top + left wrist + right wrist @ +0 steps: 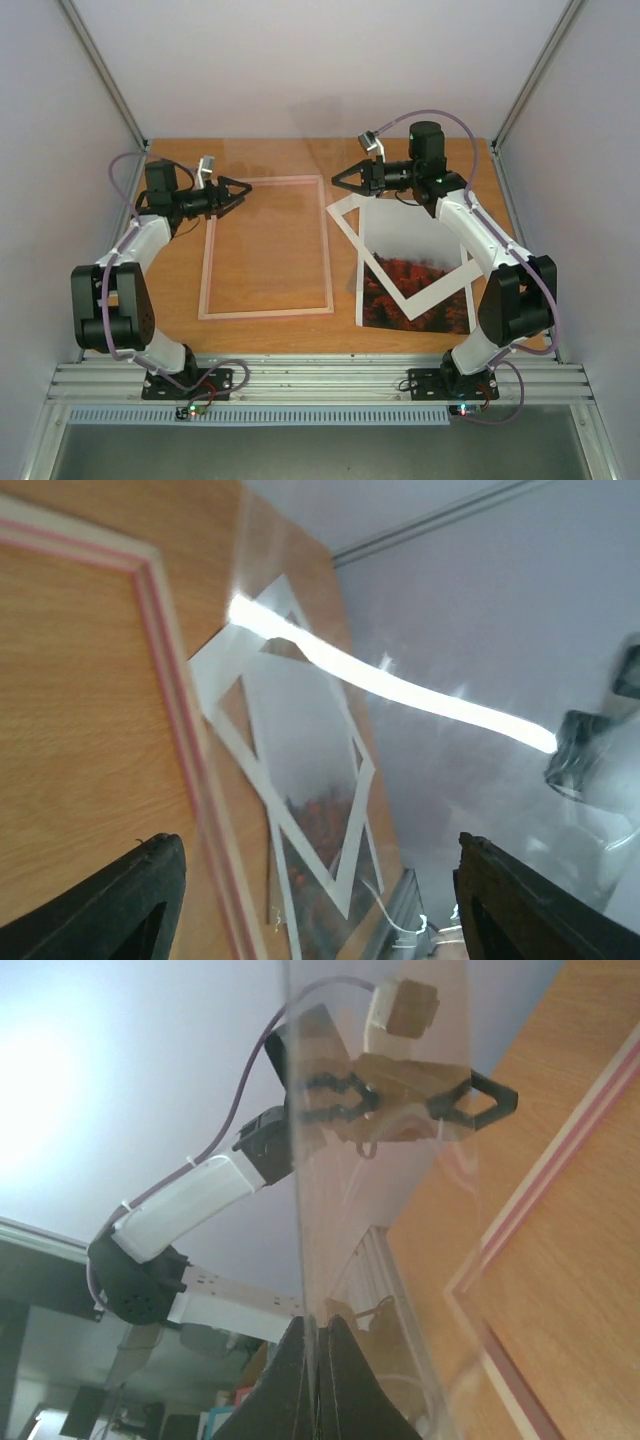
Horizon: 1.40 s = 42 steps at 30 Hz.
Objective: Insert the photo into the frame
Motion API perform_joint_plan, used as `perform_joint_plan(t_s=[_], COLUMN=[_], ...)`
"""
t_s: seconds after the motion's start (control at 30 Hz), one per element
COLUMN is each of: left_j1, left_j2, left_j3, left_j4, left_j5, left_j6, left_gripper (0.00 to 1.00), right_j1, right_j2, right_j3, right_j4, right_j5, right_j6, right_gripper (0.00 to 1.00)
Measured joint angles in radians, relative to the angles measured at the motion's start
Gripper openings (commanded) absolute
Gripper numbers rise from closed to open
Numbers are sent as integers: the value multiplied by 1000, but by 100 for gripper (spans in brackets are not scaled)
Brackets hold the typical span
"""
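Observation:
The photo (pixel 440 315) lies flat at the right, grey sky above red-orange mountains, partly covered by a tilted white mat (pixel 345 225). The pink-bordered frame (pixel 207 270) lies flat at the middle left. My right gripper (pixel 337 180) is by the frame's far right corner; in the right wrist view it (pixel 316 1332) is shut on the edge of a clear pane (pixel 380 1160) held up on edge. My left gripper (pixel 245 192) is open and empty over the frame's far left corner. In the left wrist view (pixel 320 870) the photo (pixel 320 820) shows through the pane's glare.
The frame's border also shows in the left wrist view (pixel 170 650) and the right wrist view (pixel 540 1200). White walls close in the wooden table (pixel 180 290) on three sides. A metal rail (pixel 320 380) runs along the near edge by the arm bases.

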Motion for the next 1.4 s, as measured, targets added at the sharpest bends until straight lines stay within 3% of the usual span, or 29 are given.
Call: perform_joint_plan(t_s=[0.13, 0.33, 0.6, 0.77, 1.0, 1.4], left_j1=[0, 12, -2, -32, -35, -34], left_j2=[-42, -108, -137, -135, -64, 218], left_j3=[-7, -48, -76, -50, -9, 112], left_j4=[106, 158, 162, -17, -319, -394], left_j5=[32, 41, -2, -42, -198, -338], left_j6=[-81, -148, -206, -89, 193, 336], left_gripper=[65, 28, 25, 1, 0, 0], right_j1=[-6, -62, -85, -73, -24, -3], right_j2=[-9, -16, 60, 147, 231, 471], right_j3=[0, -5, -63, -132, -122, 8], right_j4=[0, -15, 21, 29, -56, -246], right_j5=[-17, -16, 18, 79, 139, 277], right_j6=[13, 10, 29, 46, -60, -262], right_gripper=[1, 1, 1, 1, 11, 17])
